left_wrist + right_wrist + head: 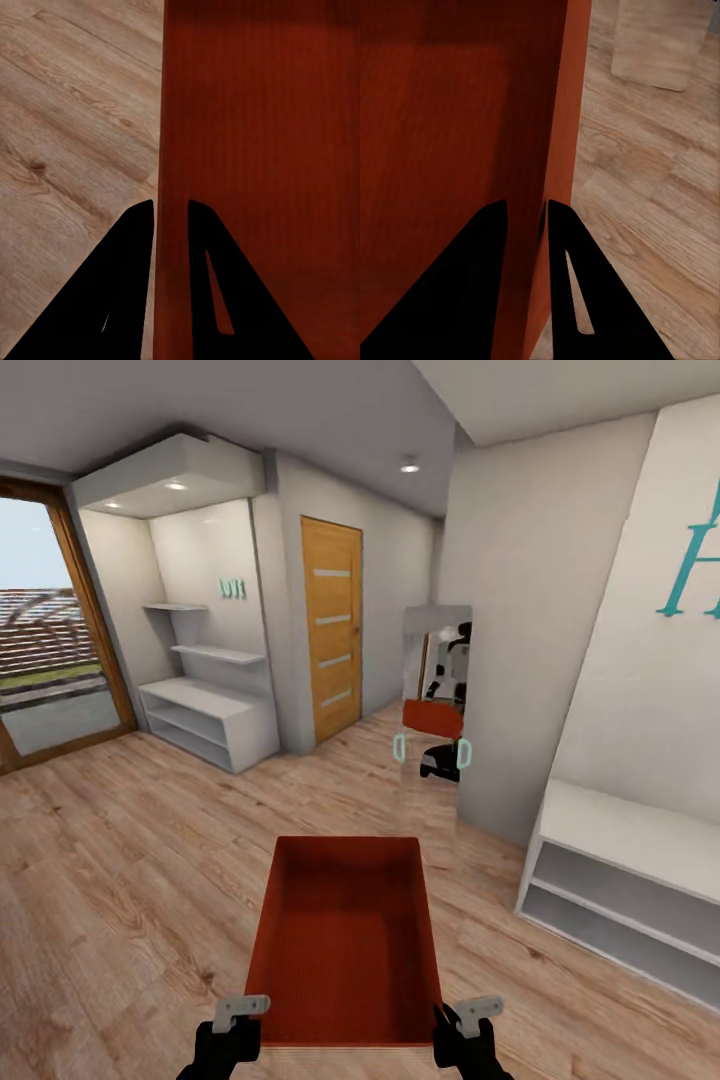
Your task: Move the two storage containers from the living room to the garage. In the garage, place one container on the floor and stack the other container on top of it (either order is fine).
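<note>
Head view shows the container (345, 940) held out before me, long axis pointing ahead toward the wooden door (332, 630). My left tool (232, 1028) and right tool (462, 1032) each clamp a side wall (near corners cut off below). Garage unseen.

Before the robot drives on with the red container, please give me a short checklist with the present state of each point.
1. Left tool clamps the storage container wall: ok, one finger on each side.
2. Right tool clamps the opposite wall: ok, same grip.
3. Container held level: ok in the head view.
4. Container empty: ok, bare bottom visible.
5. Path ahead over the wood floor: ok nearby; the mirror and wall stand straight ahead.
6. Wooden door open: not ok, it looks shut.
</note>
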`<state>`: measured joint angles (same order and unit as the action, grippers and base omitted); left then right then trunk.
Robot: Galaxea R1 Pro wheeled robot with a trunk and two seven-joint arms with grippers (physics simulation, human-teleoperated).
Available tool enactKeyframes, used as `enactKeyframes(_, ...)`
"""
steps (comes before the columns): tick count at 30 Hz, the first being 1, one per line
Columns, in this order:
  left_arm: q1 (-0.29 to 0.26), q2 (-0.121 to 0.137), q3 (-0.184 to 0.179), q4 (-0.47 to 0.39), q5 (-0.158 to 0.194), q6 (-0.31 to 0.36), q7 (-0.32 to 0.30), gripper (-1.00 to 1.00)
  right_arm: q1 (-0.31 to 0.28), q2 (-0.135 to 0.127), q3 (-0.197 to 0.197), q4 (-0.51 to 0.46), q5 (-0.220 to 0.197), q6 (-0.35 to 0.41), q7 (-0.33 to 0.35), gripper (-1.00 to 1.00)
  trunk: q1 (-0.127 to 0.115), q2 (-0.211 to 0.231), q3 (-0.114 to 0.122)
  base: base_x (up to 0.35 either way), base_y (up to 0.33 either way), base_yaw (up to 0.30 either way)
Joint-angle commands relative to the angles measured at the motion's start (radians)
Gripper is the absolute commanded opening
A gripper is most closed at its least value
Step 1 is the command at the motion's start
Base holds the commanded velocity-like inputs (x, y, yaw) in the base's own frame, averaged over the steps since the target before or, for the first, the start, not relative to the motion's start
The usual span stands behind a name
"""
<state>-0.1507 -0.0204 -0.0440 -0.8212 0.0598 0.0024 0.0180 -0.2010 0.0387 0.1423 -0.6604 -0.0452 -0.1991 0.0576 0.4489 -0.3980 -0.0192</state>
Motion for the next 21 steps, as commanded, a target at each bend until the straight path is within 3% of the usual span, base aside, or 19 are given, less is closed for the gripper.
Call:
enactKeyframes(1, -0.001, 0.000, 0.001, -0.027, 0.000, -0.016, 0.025, -1.00, 0.000, 0.000, 0.021, 0.004, 0.028, -0.003, 0.034, -1.00, 0.001, -0.002, -0.002, 0.326, 0.000, 0.003)
enactKeyframes(11, -0.001, 0.000, 0.001, -0.027, -0.001, -0.016, 0.025, -1.00, 0.000, 0.000, 0.022, 0.004, 0.028, -0.003, 0.034, -1.00, 0.001, -0.002, -0.002, 0.326, 0.000, 0.004)
enactKeyframes(21, -0.001, 0.000, 0.001, -0.027, 0.001, -0.016, 0.025, -1.00, 0.000, 0.000, 0.022, 0.004, 0.028, -0.003, 0.034, -1.00, 0.001, -0.002, -0.002, 0.326, 0.040, 0.262)
